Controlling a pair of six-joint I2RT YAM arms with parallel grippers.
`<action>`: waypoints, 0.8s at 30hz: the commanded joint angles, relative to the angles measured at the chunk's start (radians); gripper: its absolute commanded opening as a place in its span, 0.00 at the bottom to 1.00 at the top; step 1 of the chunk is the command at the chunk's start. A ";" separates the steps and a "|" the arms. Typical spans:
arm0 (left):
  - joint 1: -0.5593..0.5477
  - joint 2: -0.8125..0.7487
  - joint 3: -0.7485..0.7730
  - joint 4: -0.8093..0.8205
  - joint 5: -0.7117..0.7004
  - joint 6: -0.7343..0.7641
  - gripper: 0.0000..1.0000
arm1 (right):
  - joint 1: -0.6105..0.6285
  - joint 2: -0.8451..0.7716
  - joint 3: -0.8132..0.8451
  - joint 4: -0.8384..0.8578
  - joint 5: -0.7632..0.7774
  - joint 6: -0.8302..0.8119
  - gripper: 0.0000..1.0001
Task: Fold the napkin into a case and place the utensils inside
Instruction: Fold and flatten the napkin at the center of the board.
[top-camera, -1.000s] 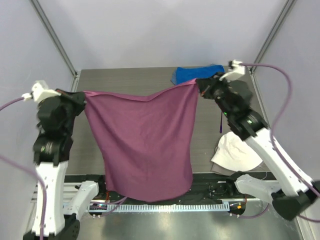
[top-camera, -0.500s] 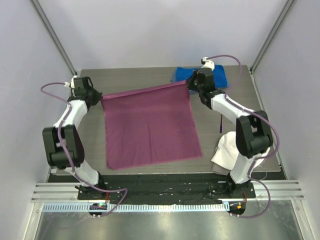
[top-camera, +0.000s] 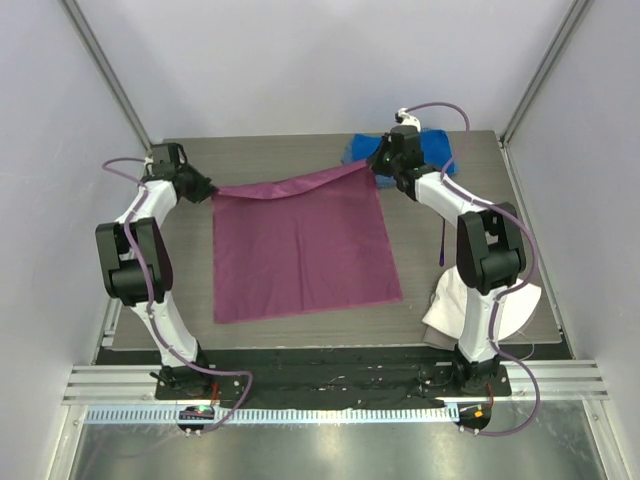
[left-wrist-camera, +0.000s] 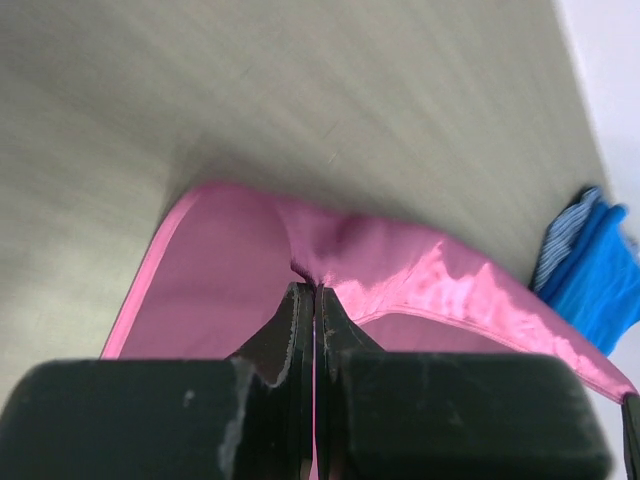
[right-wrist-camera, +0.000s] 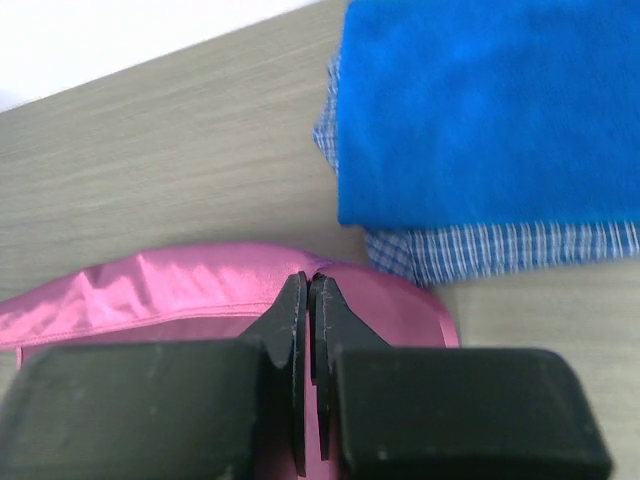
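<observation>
The left hand (left-wrist-camera: 315, 300) has its two dark fingers pressed together on a bunched edge of the pink napkin (left-wrist-camera: 410, 285). The cloth spreads left and right from the pinch over the grey wood-grain tabletop (left-wrist-camera: 300, 100). At the right edge lies a blue towel (left-wrist-camera: 600, 285), touching a blue-and-white checked cloth (left-wrist-camera: 558, 258).

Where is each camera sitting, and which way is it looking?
Top view: high behind the arms, looking down on the table, both whole arms and the spread napkin.
Left wrist view: on the left arm, looking along its shut left pincer at a pinched napkin corner.
Right wrist view: on the right arm, looking past its shut right pincer at another corner and the blue towel.
Shared: both wrist views show napkin and blue towel.
</observation>
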 joint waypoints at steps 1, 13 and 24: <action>0.007 -0.122 -0.024 -0.191 -0.004 0.044 0.00 | -0.010 -0.152 -0.073 -0.096 -0.010 0.040 0.01; 0.006 -0.283 -0.188 -0.281 0.030 0.120 0.00 | -0.011 -0.292 -0.243 -0.156 -0.064 0.080 0.01; 0.006 -0.547 -0.339 -0.423 0.000 0.111 0.00 | -0.013 -0.531 -0.459 -0.327 -0.139 0.106 0.01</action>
